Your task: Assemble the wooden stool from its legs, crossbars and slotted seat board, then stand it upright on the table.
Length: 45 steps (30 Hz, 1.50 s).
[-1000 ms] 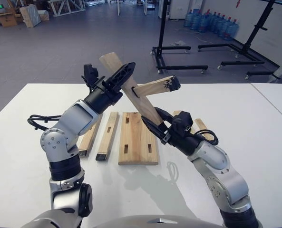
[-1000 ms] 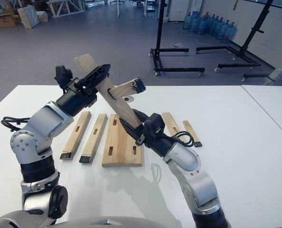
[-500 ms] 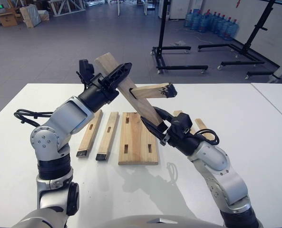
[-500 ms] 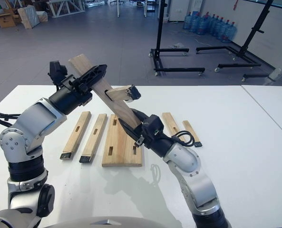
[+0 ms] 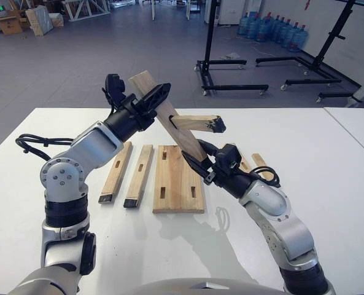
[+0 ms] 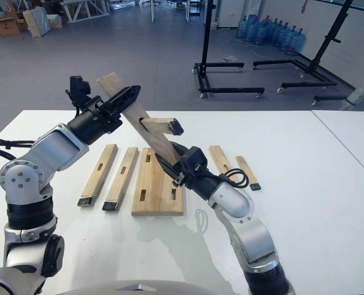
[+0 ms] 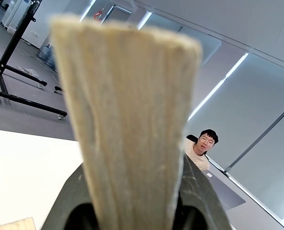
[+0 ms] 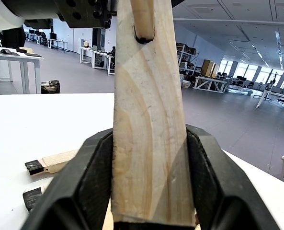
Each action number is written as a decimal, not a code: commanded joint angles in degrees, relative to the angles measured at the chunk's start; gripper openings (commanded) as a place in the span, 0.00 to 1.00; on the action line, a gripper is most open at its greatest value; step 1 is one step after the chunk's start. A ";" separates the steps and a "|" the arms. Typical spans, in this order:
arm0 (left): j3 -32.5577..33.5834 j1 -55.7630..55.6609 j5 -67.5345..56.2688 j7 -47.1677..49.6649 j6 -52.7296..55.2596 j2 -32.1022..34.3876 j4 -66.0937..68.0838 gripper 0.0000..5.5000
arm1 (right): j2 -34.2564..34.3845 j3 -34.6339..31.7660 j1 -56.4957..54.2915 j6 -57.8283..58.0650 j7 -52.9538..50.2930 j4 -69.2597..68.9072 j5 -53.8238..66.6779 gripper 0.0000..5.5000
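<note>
A long wooden leg point(image 5: 169, 117) hangs slanted above the table. My left gripper point(image 5: 154, 100) is shut on its upper end and my right gripper point(image 5: 194, 163) is shut on its lower end. A short crossbar point(image 5: 197, 123) with a black tip sticks out of the leg's slot, nearly level, toward the right. Below lies the slotted seat board point(image 5: 178, 181), flat on the table. Two more legs point(image 5: 115, 173) point(image 5: 139, 175) lie left of it, and one more leg and one shorter piece point(image 6: 220, 160) point(image 6: 247, 172) lie to its right. The wrist views show the leg point(image 7: 127, 120) point(image 8: 149, 120) clamped between dark fingers point(image 8: 91, 177).
The white table point(image 5: 329, 184) has free room at the front and on the right. A black cable point(image 5: 31, 144) loops at my left arm. Black wheeled stands point(image 5: 231, 74) are on the floor behind the table. A second table point(image 5: 360, 123) adjoins at the far right.
The crossbar's free end has swung down from tilted upward to almost level. My left arm has shifted its elbow outward while my left gripper closed on the leg and my right gripper kept hold of it.
</note>
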 commanded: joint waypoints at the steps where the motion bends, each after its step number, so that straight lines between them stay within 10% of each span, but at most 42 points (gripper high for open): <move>1: 5.41 -1.66 1.38 1.67 -4.91 0.75 -1.11 0.19 | -0.43 -4.98 5.17 6.35 -7.44 5.12 -3.63 0.37; 12: 4.67 -0.74 2.77 2.48 -5.03 -0.57 -1.63 0.19 | 2.99 -7.06 4.38 6.24 -7.87 2.49 0.77 0.74; 24: 9.47 -1.48 7.60 -0.39 -4.66 6.89 1.58 0.19 | -9.42 3.79 6.90 18.38 -1.01 5.85 -6.61 0.74; 45: 7.82 5.09 18.36 -1.48 -1.21 6.02 1.20 0.19 | 0.73 3.81 7.56 10.81 1.46 7.07 0.81 0.74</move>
